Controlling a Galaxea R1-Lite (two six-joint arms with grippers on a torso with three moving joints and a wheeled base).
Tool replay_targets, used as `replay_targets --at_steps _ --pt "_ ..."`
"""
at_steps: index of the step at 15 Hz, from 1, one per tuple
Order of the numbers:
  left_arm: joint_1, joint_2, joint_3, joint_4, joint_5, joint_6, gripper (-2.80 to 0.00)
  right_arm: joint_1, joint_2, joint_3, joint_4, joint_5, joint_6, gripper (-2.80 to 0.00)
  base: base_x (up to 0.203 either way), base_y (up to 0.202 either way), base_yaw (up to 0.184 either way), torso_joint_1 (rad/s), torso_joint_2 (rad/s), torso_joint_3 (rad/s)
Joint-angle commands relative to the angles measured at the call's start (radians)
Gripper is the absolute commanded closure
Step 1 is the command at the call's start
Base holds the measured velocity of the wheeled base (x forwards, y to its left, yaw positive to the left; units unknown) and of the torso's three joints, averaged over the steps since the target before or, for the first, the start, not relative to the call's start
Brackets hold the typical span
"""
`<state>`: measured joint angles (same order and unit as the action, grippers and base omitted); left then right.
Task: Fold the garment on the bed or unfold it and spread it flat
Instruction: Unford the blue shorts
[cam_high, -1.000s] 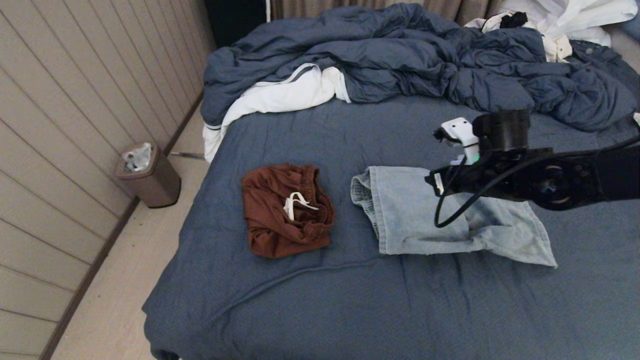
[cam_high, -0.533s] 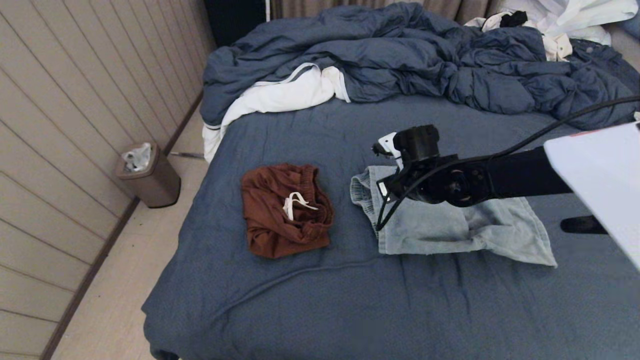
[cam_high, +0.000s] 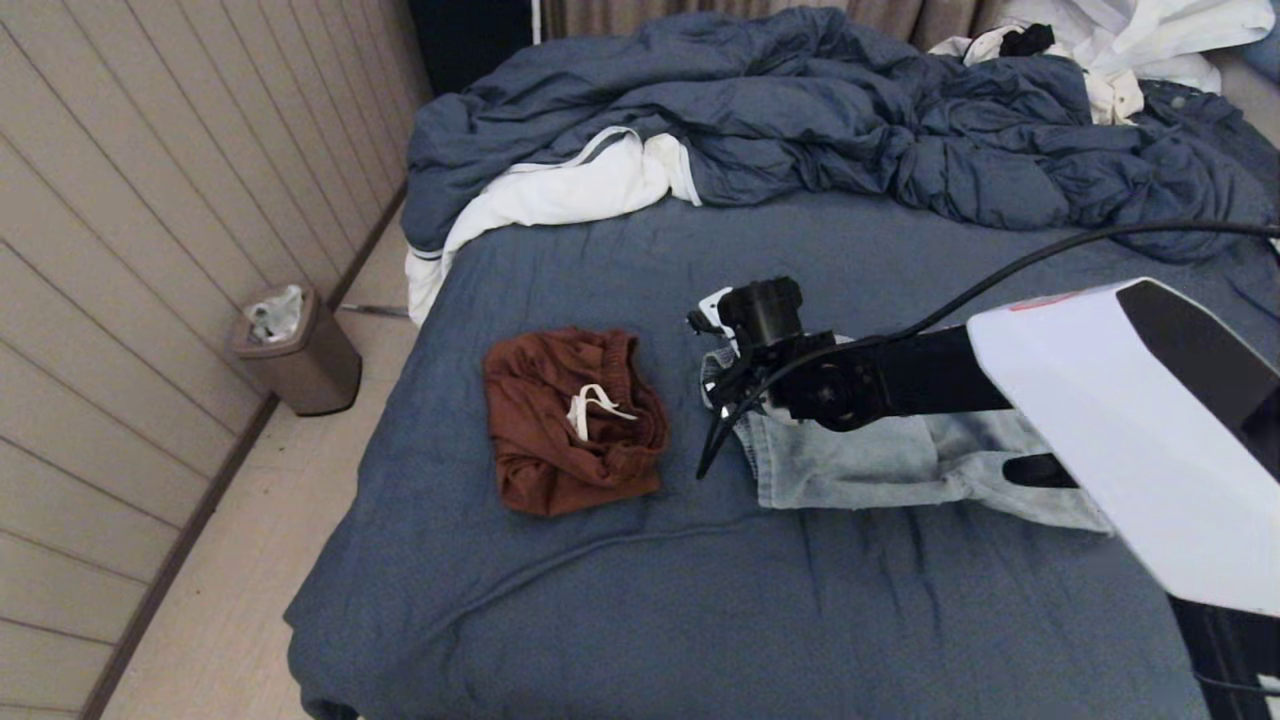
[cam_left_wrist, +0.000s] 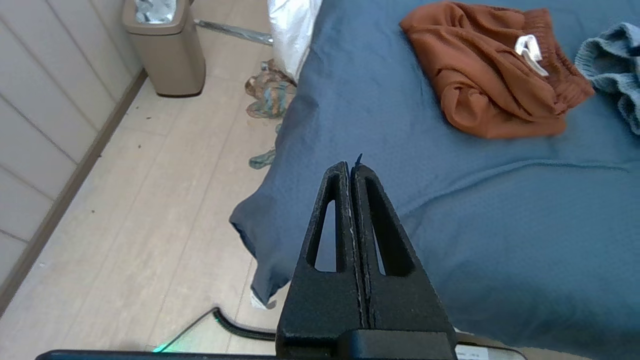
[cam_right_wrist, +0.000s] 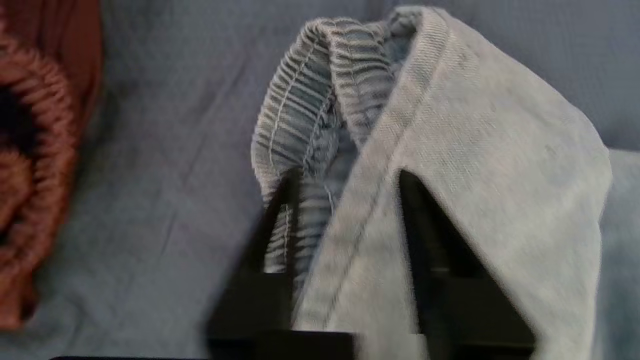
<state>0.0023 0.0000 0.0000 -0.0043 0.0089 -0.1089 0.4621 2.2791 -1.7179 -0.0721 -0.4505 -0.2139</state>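
Light-blue denim shorts (cam_high: 900, 460) lie flat on the bed (cam_high: 700, 610), waistband toward the left. My right gripper (cam_high: 725, 385) is down at that waistband end. In the right wrist view it (cam_right_wrist: 347, 175) is open, and the elastic waistband and a fold of the denim shorts (cam_right_wrist: 475, 125) sit between its spread fingers. Rust-brown shorts (cam_high: 570, 420) with a white drawstring lie folded just left of the denim pair. My left gripper (cam_left_wrist: 351, 167) is shut on nothing, hanging above the bed's near left corner, out of the head view.
A rumpled blue duvet (cam_high: 800, 110) and white linens (cam_high: 560, 190) pile along the far side of the bed. A taupe bin (cam_high: 295, 350) stands on the floor by the panelled wall. A patterned cloth (cam_left_wrist: 267, 92) lies on the floor beside the bed.
My right arm has swung left across the denim shorts, from over their middle to the waistband end, and dropped lower. Both pairs of shorts lie as before.
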Motion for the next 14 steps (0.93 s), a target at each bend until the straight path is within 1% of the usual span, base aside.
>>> replay_targets --at_steps 1,6,7,12,14 --pt "0.001 0.002 0.0 0.0 0.0 -0.002 0.0 0.003 0.046 -0.022 0.0 -0.003 -0.004 -2.8 0.0 0.0 0.0 0.0 0.0 0.0" --pt "0.001 0.002 0.0 0.0 0.0 0.0 0.0 -0.011 0.046 -0.011 -0.002 -0.004 -0.005 -2.8 0.0 0.0 0.0 0.0 0.0 0.0" --pt "0.001 0.002 0.0 0.0 0.0 -0.002 0.0 -0.015 0.045 -0.009 -0.002 -0.004 -0.005 0.0 0.0 0.0 0.0 0.0 0.0 0.0" --pt "0.001 0.002 0.0 0.0 0.0 -0.002 0.0 -0.031 0.037 0.004 -0.003 -0.007 -0.01 0.0 0.0 0.0 0.0 0.0 0.0 0.0" --pt "0.001 0.002 0.0 0.0 0.0 -0.002 0.0 -0.044 0.034 0.03 -0.009 -0.005 -0.01 0.0 0.0 0.0 0.0 0.0 0.0 0.0"
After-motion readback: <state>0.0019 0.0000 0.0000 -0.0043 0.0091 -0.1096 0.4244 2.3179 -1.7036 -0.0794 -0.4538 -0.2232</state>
